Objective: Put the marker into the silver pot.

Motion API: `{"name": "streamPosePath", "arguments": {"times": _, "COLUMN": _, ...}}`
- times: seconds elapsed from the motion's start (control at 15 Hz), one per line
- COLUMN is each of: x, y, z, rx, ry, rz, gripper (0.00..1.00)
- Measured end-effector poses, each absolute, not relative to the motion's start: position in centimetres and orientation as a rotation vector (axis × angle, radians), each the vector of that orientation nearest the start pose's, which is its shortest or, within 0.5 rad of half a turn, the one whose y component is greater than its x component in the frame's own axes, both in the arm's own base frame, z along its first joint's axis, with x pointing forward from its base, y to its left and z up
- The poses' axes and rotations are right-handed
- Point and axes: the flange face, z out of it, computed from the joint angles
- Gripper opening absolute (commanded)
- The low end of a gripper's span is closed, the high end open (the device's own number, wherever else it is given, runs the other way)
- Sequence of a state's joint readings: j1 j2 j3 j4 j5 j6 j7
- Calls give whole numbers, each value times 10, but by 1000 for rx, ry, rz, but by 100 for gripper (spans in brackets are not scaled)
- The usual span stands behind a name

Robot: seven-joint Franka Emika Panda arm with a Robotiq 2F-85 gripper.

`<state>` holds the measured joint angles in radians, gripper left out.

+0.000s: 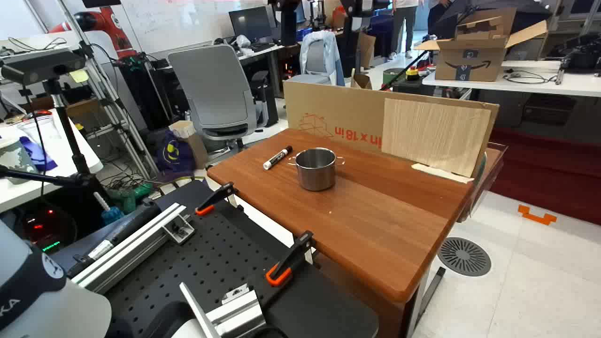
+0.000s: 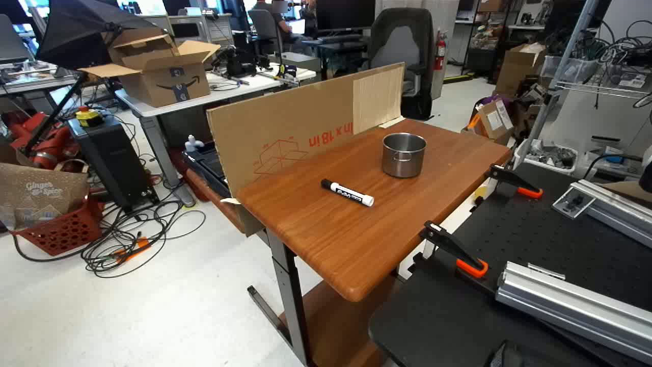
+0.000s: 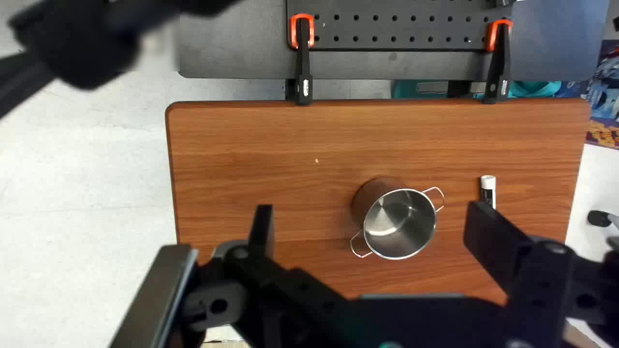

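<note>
The marker is white with a black label and black cap. It lies flat on the brown table beside the silver pot in both exterior views [image 1: 278, 157] [image 2: 348, 192]. The silver pot stands upright in both exterior views [image 1: 316, 177] [image 2: 402, 162], with thin wire handles on two sides. In the wrist view the pot [image 3: 366, 199] shows an empty inside, and the marker [image 3: 488, 189] is partly hidden behind the finger on the right of the picture. My gripper [image 3: 370, 212] is open and empty, high above the table, its fingers spread wide with the pot between them in the picture. The gripper is at the top edge of exterior view 1 and out of exterior view 2.
The brown table [image 1: 375, 225] has a cardboard sheet [image 1: 333, 110] standing along its far edge. Two black and orange clamps [image 1: 291, 258] [image 1: 216, 198] grip its near edge at the black perforated board [image 1: 206, 272]. An aluminium profile [image 2: 575, 306] lies on that board.
</note>
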<state>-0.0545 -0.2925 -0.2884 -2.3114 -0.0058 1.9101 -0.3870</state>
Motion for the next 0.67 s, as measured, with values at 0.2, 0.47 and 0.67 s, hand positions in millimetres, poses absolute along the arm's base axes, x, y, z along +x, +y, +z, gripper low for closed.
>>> {"name": "streamPosePath", "arguments": {"times": 0.2, "x": 420, "y": -154, "z": 447, "rx": -3025, "ry": -96, "rz": 126, "gripper": 100}}
{"name": "streamPosePath", "arguments": {"times": 0.47, "x": 425, "y": -134, "z": 444, "rx": -3032, "ry": -111, "rz": 146, "gripper": 100}}
{"name": "streamPosePath", "arguments": {"times": 0.67, "x": 431, "y": -95, "z": 439, "rx": -3049, "ry": -131, "rz": 172, "gripper": 100}}
